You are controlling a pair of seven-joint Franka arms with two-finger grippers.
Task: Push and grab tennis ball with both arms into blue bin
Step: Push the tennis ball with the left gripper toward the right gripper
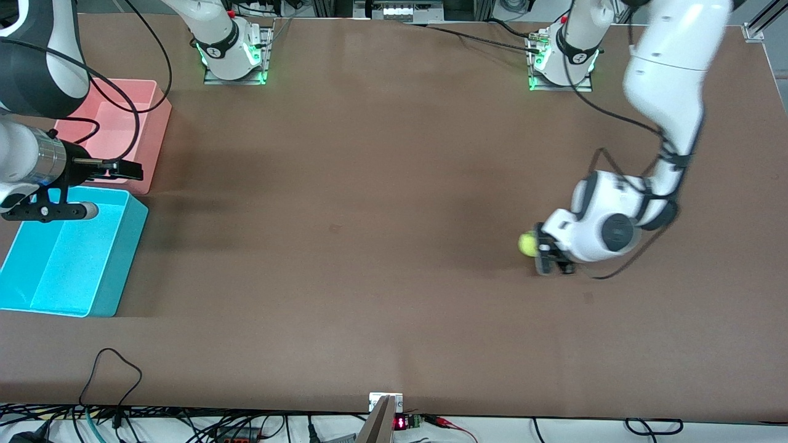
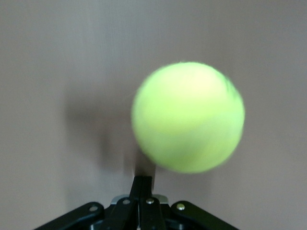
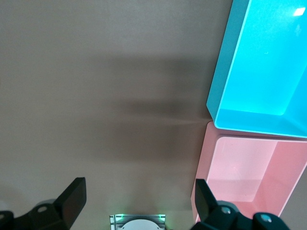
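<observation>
Yellow-green tennis ball on table, well apart from empty cyan blue bin

High front view (plus wrists) — tabletop

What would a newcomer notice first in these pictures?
The yellow-green tennis ball on the brown table at the left arm's end, with the shut left gripper low beside it. At the right arm's end, the blue bin sits beside a pink bin, with the open right gripper over them.
</observation>
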